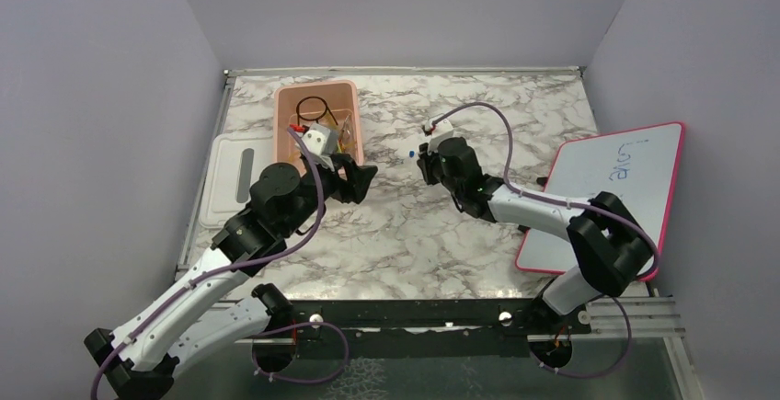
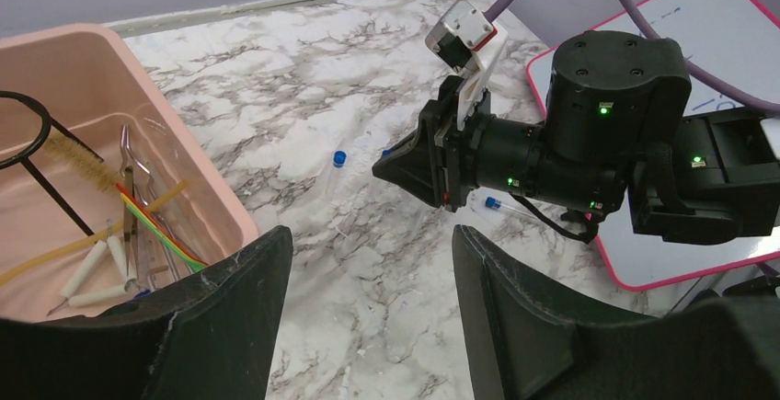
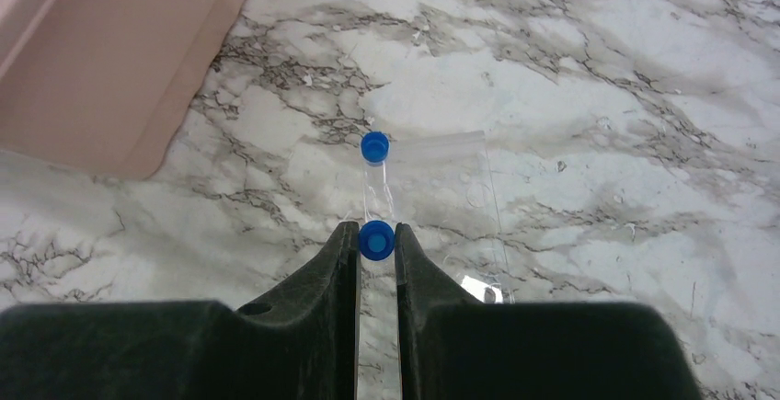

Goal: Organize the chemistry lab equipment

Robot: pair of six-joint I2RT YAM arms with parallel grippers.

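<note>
Marble table [image 1: 414, 234], working from the arm bases outward. The pink-framed whiteboard [image 1: 635, 188] sits nearest, well off to the right of the pink tub [image 2: 184, 156]. Then comes the left gripper [image 2: 370, 234], hanging just off the tub's near right corner, its fingers spread wide with nothing between them. A bit further right of the tub, the right gripper [image 3: 375, 228] is up above the tabletop with its fingers pinched onto a little blue-capped piece [image 3: 376, 240]. Just ahead of that, on the tub side, a second blue cap [image 3: 374, 146] lies on the marble on what looks like a small clear tube. A clear flat bit of plastic [image 3: 451, 179] lies right beside it. One more tiny blue-tipped tube [image 2: 494, 203] lies on the far side of that gripper from the tub. The white lid [image 1: 230, 179] lies flat against the tub's left side. The tub itself holds most of the gear. The black wire ring with its straight stem [image 2: 55, 195] is at the far end, with a fuzzy little brush [image 2: 78, 156] next to it. Thin metal tongs [image 2: 129, 198] lie along the right wall, crossed by a bundle of red, yellow and green sticks [image 2: 161, 230]. A tan rubber tube [image 2: 55, 253] runs across the bottom, with a few white stubby pieces [image 2: 87, 267] at the near end.
</note>
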